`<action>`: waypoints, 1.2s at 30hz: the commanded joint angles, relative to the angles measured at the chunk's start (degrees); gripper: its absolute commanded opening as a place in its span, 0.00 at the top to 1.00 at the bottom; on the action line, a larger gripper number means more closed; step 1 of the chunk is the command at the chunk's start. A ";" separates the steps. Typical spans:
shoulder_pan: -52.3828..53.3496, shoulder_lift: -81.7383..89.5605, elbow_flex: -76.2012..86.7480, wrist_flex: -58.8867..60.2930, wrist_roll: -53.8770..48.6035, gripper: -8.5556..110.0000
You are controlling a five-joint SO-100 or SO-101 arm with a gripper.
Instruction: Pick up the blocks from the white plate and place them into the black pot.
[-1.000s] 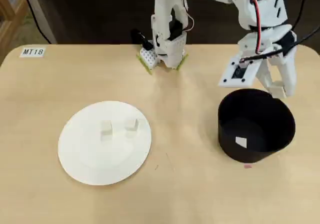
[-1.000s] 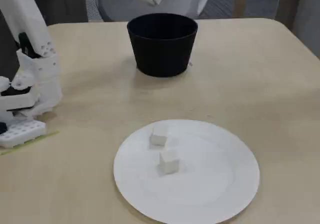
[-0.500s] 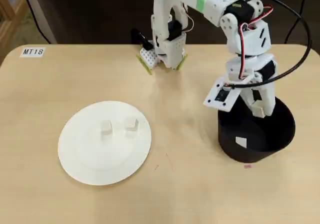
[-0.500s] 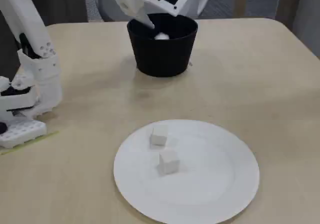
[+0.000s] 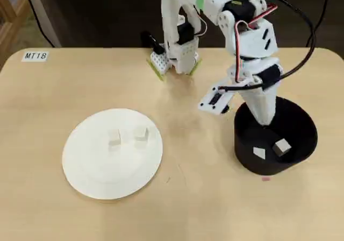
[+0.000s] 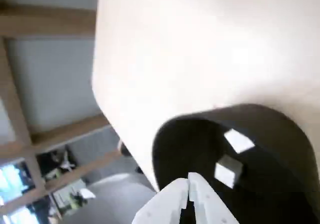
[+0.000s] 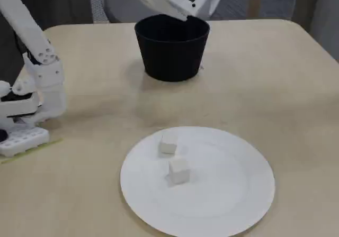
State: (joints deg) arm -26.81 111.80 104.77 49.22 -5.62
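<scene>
Arm is reaching over the black pot, gripper pointed down into its mouth; in the wrist view the two white fingertips meet at the tip, so fingers are closed with nothing between them. Two blocks sit on the pot floor: in the overhead view one pale block lies left of a greyer one, close together but not clearly touching; the wrist view shows the same pair, one bright block further from the gripper and one nearer, just right of the fingertips. The gripper is above them, not in contact. The white plate is on the left of the table in the overhead view, well apart from the pot, with two more blocks near its centre: left one and right one, side by side with a small gap. In the fixed view the plate is in the foreground, the blocks and one behind the other, the pot behind it with the gripper body hanging over the rim. Label reading MT18 at the table's far left corner in the overhead view.
</scene>
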 commanded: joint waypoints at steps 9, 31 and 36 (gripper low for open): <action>26.37 5.19 1.41 7.12 18.54 0.95; 55.81 -4.13 7.21 15.38 53.00 0.95; 58.80 -6.94 6.42 14.15 53.17 0.89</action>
State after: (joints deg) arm 30.50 105.12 112.15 63.90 47.37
